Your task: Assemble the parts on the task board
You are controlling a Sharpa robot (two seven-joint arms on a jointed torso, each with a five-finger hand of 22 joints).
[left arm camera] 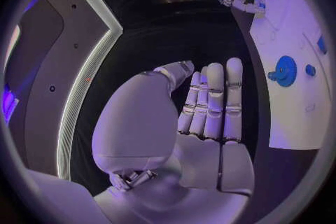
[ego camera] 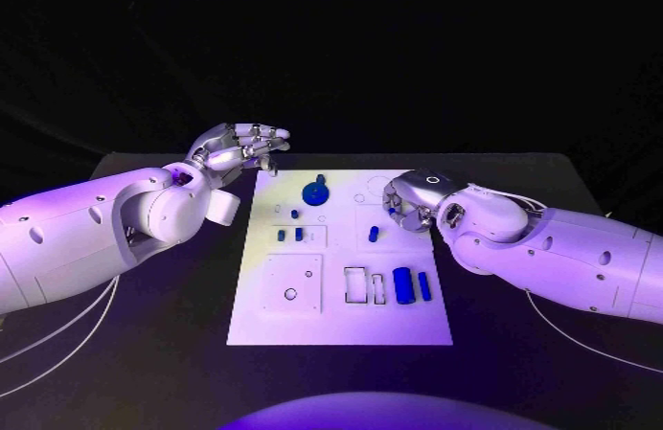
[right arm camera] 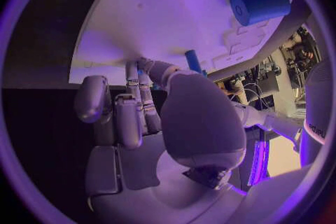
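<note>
The white task board (ego camera: 346, 301) lies mid-table. On it are a blue round disc with a stem (ego camera: 316, 192), small blue pegs (ego camera: 289, 234), one peg (ego camera: 372, 232) and a thick blue cylinder (ego camera: 402, 284) beside a thinner bar (ego camera: 424, 286). My left hand (ego camera: 242, 147) hovers over the board's far left corner, fingers straight and together, holding nothing (left arm camera: 203, 112). My right hand (ego camera: 410, 203) leans over the board's right edge, fingertips down on the board (right arm camera: 140, 70). A blue peg (right arm camera: 193, 60) stands just past its thumb. I see a small blue peg held in it.
The board (left arm camera: 294, 106) has several empty outlined recesses, including a square one (ego camera: 293, 283) and narrow slots (ego camera: 363, 284) near the cylinder (right arm camera: 259, 4). Black table (ego camera: 138, 353) surrounds the board on all sides.
</note>
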